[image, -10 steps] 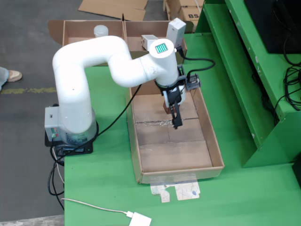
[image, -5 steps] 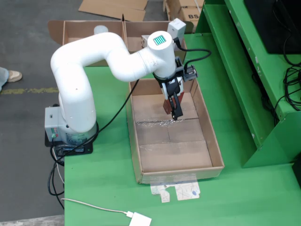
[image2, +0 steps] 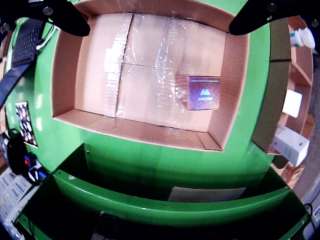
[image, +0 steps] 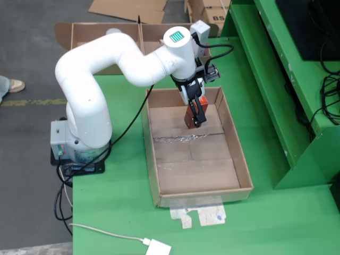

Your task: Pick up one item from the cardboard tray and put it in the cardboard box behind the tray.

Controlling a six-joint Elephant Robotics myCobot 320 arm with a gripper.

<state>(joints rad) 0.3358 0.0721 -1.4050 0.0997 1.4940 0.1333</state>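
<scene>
**Arm moves to the packet**

The end effector (image: 195, 120) has slid to the back end of the cardboard tray (image: 241, 159). Its fingers are spread wide and hold nothing. The brown packet (image2: 203, 92) stands upright inside, waiting.

Green table (image: 122, 212) underfoot of everything. White adapter (image: 158, 248) with thin white cable at near edge. Torn paper scrap (image: 203, 215) taped on tabletop. Black cables (image: 330, 95) draped over green shelving (image: 281, 79) at right. Someone's shoe (image: 15, 85) on grey floor, far left. Flat cardboard sheet (image: 127, 9) lying beyond.
</scene>
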